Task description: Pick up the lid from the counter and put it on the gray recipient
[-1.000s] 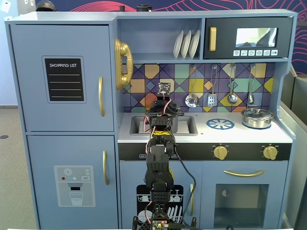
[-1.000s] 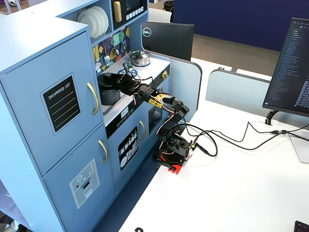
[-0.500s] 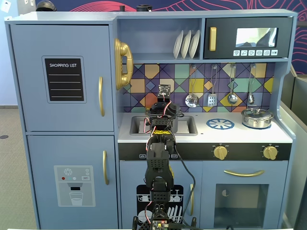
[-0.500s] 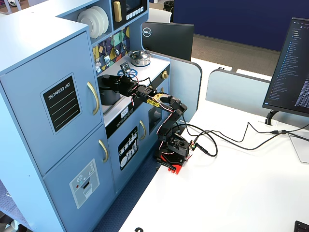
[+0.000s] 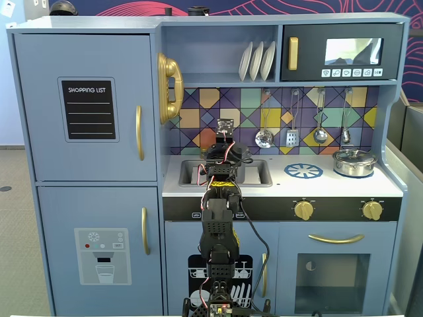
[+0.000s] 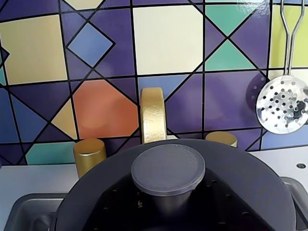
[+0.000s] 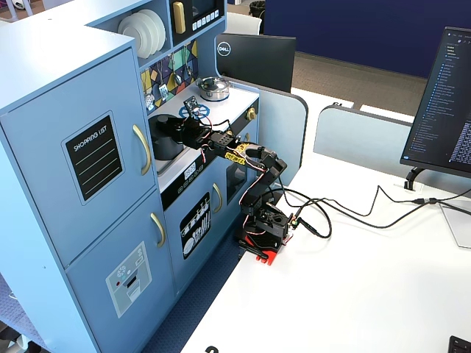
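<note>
Wrist view, nearest first: the lid (image 6: 168,192) fills the bottom of the frame, its round knob (image 6: 168,169) dead centre, matte dark gray. My fingers show at the bottom of this view, on either side of the knob, but in both fixed views they are hidden behind my own wrist, so I cannot tell whether they are parted or clamped. In a fixed view my arm (image 7: 235,153) reaches from the white table (image 7: 353,294) over the toy kitchen's sink, and the lid (image 7: 168,125) sits on top of the gray recipient (image 7: 166,144), which stands in the sink (contact looks flush, but it is small there). Behind the lid: gold faucet (image 6: 153,113) with two gold taps, one on either side. Farther back: tiled backsplash (image 6: 96,57), a hanging slotted spoon (image 6: 282,103). The shiny steel pot (image 5: 354,162) stands well apart at the right of the counter.
</note>
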Controlling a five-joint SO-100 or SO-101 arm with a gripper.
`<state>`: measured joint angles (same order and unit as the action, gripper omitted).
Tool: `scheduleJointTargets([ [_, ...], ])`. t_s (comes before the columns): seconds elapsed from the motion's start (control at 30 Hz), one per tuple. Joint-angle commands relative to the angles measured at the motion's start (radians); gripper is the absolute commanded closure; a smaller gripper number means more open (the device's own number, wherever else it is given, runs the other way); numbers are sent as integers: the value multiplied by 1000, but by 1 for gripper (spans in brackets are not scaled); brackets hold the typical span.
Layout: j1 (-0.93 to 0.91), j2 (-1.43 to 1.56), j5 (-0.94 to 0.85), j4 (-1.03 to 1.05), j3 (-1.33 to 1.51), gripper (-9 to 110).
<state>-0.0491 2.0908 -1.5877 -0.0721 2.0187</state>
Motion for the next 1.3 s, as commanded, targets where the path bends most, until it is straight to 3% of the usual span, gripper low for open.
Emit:
scheduleJointTargets([
  [0.0, -2, 55, -11, 5, -11, 98],
  [0.27, -23, 126, 41, 64, -9, 68],
  [0.43, -35, 207, 37, 135, -6, 62],
  [0.53, -35, 308, 41, 245, -2, 64],
  [0.67, 17, 517, 51, 624, -21, 70],
  [0.9, 64, 767, 31, 1235, 74, 99],
  [0.97, 44, 781, -32, 1353, 149, 102],
  [1.27, 60, 917, 179, 1207, 723, 102],
])
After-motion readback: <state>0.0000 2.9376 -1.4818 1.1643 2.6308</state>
